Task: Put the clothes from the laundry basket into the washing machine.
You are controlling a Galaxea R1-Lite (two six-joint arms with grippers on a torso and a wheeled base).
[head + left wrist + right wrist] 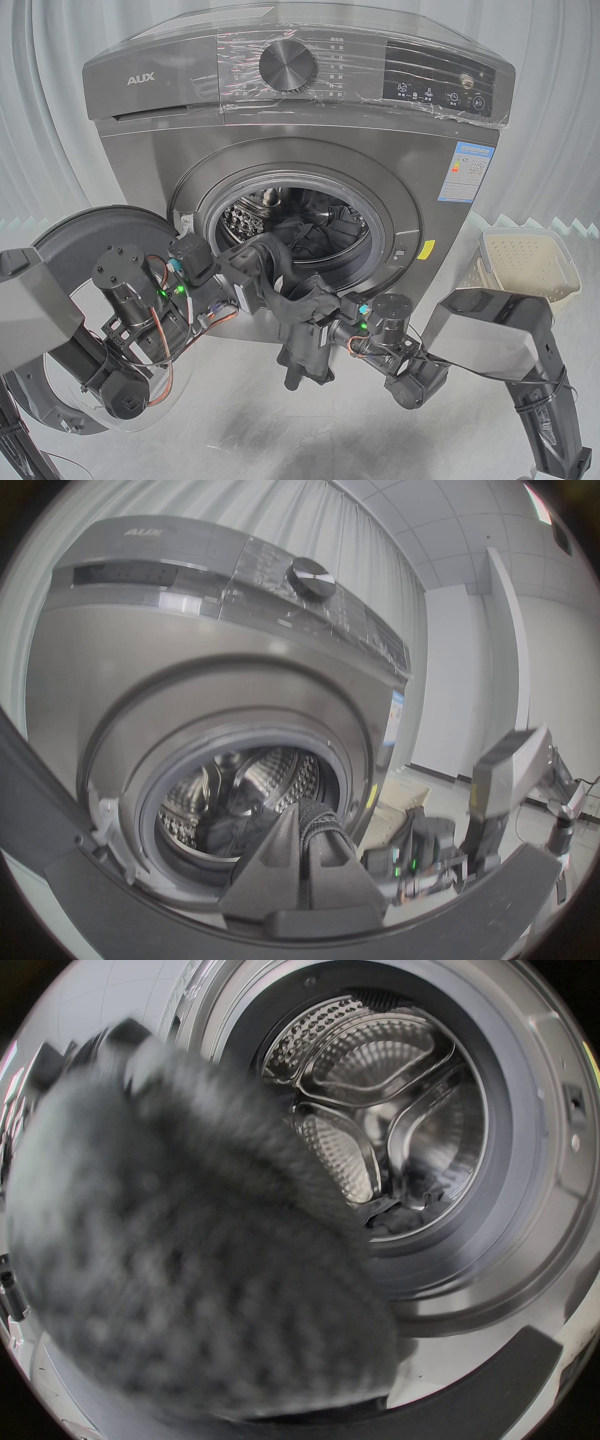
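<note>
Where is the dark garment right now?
Head view, centre: the dark garment hangs before the open washing machine, strung between the left gripper and the right gripper.

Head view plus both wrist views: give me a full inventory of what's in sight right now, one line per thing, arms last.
Grey front-loading washing machine: one, grey metal, straight ahead.
Round washer door: one, dark grey, swung open to the robot's left.
Dark clothes in the drum: a black pile, count cannot be told, low in the drum.
Dark knitted garment: one, charcoal, hanging outside the opening's lower rim, draped across both grippers.
Cream perforated plastic laundry basket: one, on the floor right of the machine.
White curtain: pale, behind the machine.
Left gripper: shut on the garment, before the opening.
Right gripper: under the garment, open or shut cannot be told.
</note>
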